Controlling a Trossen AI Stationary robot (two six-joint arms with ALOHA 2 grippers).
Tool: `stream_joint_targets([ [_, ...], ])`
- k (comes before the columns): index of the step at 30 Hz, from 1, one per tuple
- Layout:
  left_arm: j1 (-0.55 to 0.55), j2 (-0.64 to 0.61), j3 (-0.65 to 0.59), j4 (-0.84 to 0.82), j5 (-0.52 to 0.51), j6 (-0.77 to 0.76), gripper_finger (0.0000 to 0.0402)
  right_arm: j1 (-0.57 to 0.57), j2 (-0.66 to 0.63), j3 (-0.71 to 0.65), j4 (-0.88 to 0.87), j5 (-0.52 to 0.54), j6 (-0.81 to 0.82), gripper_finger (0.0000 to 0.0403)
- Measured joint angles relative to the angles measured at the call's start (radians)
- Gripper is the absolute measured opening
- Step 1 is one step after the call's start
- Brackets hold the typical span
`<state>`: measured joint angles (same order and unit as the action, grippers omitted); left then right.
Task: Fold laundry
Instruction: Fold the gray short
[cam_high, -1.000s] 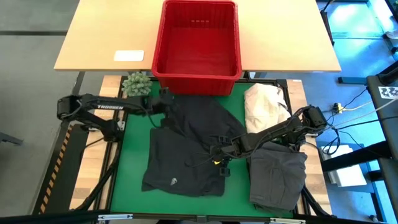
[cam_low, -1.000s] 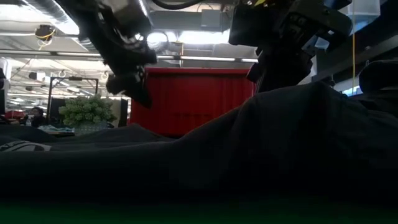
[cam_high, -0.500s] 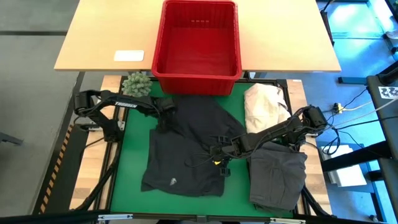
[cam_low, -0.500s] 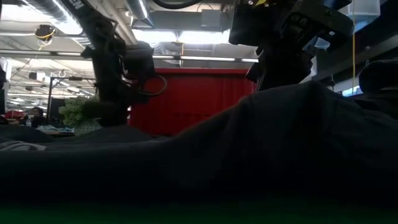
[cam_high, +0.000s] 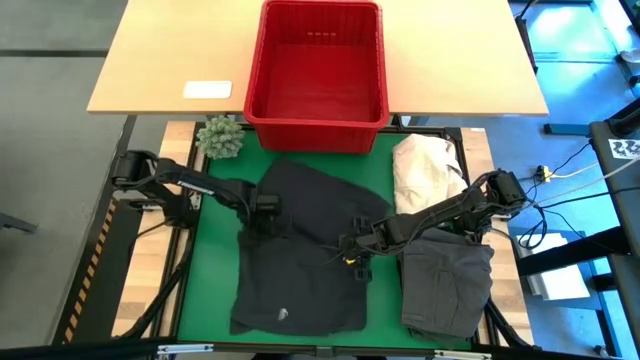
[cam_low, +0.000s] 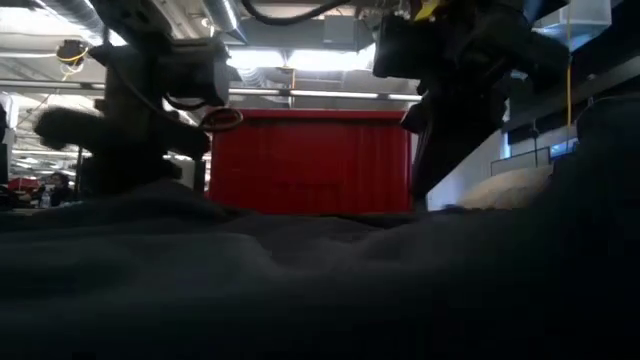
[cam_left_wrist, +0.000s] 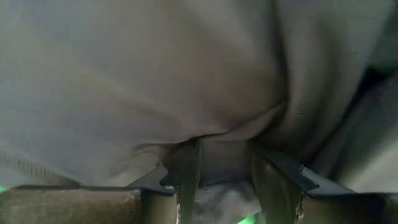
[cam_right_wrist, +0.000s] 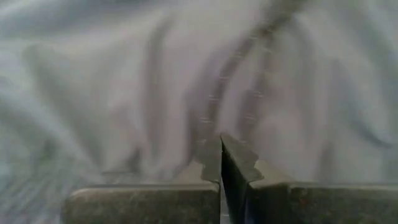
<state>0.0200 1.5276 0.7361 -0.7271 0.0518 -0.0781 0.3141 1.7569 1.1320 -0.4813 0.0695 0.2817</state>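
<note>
Two arms: both reach in over the green mat (cam_high: 213, 255), one from each side of the table.
Left gripper (cam_high: 266, 213): down on the left part of the black garment (cam_high: 300, 250), with a fold of its cloth bunched between the fingers (cam_left_wrist: 185, 171), so it is grasping the garment.
Right gripper (cam_high: 352, 245): resting on the garment's right edge near the middle of the mat; its fingers are pressed together, and whether any cloth is pinched between them cannot be told.
Laundry: the black garment lies spread and rumpled across the middle of the mat, from just near the basket down to the near edge; a dark grey garment (cam_high: 447, 285) lies folded at the near right corner.
Other cloth: a cream-white heap (cam_high: 424, 168) sits at the far right of the mat, just beyond the grey garment.
Basket: a red plastic basket (cam_high: 316, 72) stands at the far edge, half on the wooden tabletop (cam_high: 170, 60).
Surface: the mat is framed by pale wood slats; a small green plant (cam_high: 220, 136) sits at its far left corner and a white card (cam_high: 208, 89) lies on the tabletop to the left of the basket.
Room: grey floor on the left, cables and a blue-lit patch on the right; the low view shows ceiling lights and ducting behind the basket.
</note>
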Motion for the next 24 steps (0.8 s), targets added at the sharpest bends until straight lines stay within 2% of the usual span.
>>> stream_joint_targets([
  [5,-0.085,0.001,0.0,0.004,0.09,-0.072,0.0136,0.0,0.0,0.0,-0.082,0.084,0.025,0.0],
  [10,-0.143,0.001,0.0,0.006,0.094,-0.114,0.0136,-0.007,0.0,0.0,-0.13,0.13,0.059,0.0],
  [13,-0.162,0.004,0.018,-0.033,0.027,-0.109,0.0136,-0.022,0.0,0.0,-0.13,0.134,0.063,0.0],
  [16,-0.17,0.007,0.078,-0.16,-0.118,-0.131,0.013,-0.045,0.0,0.0,-0.132,0.173,0.065,0.0],
  [19,-0.169,0.004,0.159,-0.179,-0.222,-0.103,0.0121,-0.076,0.0,0.0,-0.134,0.185,0.066,0.0],
  [24,-0.123,0.003,0.215,-0.12,-0.258,0.018,0.0105,-0.115,0.0,0.0,-0.138,0.197,0.049,0.0],
])
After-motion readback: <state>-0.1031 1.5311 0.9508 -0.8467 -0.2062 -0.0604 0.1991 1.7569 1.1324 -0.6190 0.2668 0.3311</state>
